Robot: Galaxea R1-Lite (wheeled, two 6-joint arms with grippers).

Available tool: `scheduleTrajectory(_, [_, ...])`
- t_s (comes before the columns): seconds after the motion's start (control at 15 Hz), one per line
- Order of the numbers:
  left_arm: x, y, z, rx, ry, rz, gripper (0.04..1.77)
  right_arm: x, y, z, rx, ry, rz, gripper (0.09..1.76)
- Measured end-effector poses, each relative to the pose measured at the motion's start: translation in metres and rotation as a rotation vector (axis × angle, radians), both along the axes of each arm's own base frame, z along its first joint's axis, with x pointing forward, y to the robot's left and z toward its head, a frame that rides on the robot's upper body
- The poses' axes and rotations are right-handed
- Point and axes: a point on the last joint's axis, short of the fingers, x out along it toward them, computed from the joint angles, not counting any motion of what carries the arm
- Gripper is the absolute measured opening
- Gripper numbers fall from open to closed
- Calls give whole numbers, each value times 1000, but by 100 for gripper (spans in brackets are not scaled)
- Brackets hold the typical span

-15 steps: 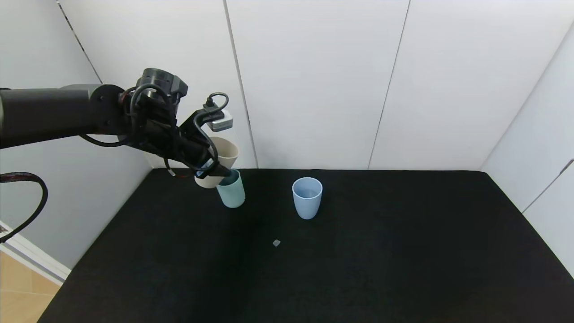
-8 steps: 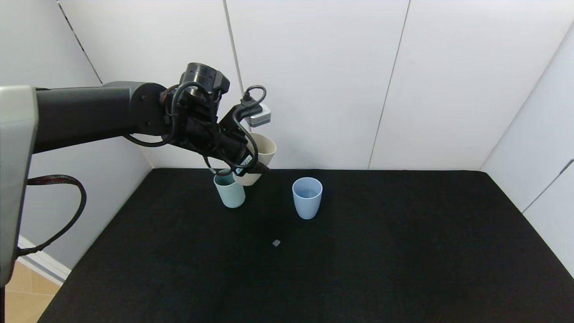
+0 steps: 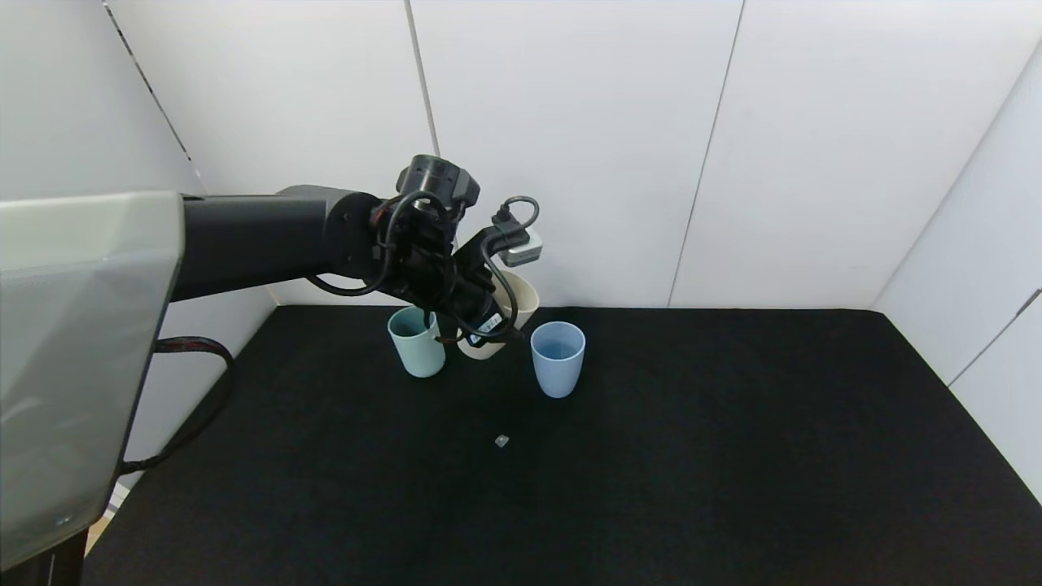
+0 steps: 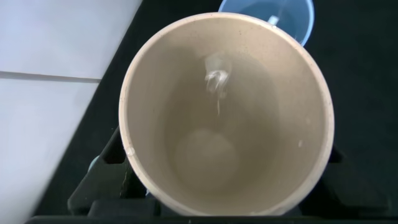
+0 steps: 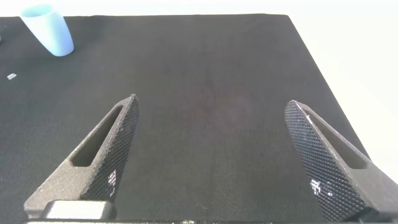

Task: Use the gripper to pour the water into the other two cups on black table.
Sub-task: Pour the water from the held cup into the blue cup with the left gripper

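My left gripper (image 3: pixel 491 328) is shut on the cream-white cup (image 3: pixel 523 306) and holds it tilted above the black table (image 3: pixel 651 456), between the teal-green cup (image 3: pixel 417 348) and the light blue cup (image 3: pixel 558 360). In the left wrist view the cream cup (image 4: pixel 227 118) fills the frame, with a thin wet streak of water (image 4: pixel 216 79) on its inner wall. The light blue cup's rim (image 4: pixel 273 11) lies just beyond it. My right gripper (image 5: pixel 211 106) is open and empty over bare table, far from the light blue cup (image 5: pixel 48 28).
A small pale scrap (image 3: pixel 501 440) lies on the table in front of the cups and also shows in the right wrist view (image 5: pixel 11 76). White wall panels stand close behind the cups. The table's right edge (image 5: pixel 323 74) shows in the right wrist view.
My left arm has carried the cream cup to the right, from over the teal-green cup to the gap beside the light blue cup. Both standing cups have stayed put.
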Motion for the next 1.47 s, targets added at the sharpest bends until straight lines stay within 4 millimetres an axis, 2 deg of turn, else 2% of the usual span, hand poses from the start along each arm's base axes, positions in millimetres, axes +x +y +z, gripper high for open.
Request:
scheduleTrajectory(0.53, [16, -15, -23, 199, -119, 5, 125, 0, 0, 0, 0, 0, 0, 171])
scheduleTrajectory(0.87, [19, -32, -28, 229, -201, 39, 125, 0, 0, 0, 0, 0, 0, 171])
scheduleTrajectory(1.47, [17, -47, -31, 340, -274, 75, 125, 0, 0, 0, 0, 0, 0, 171])
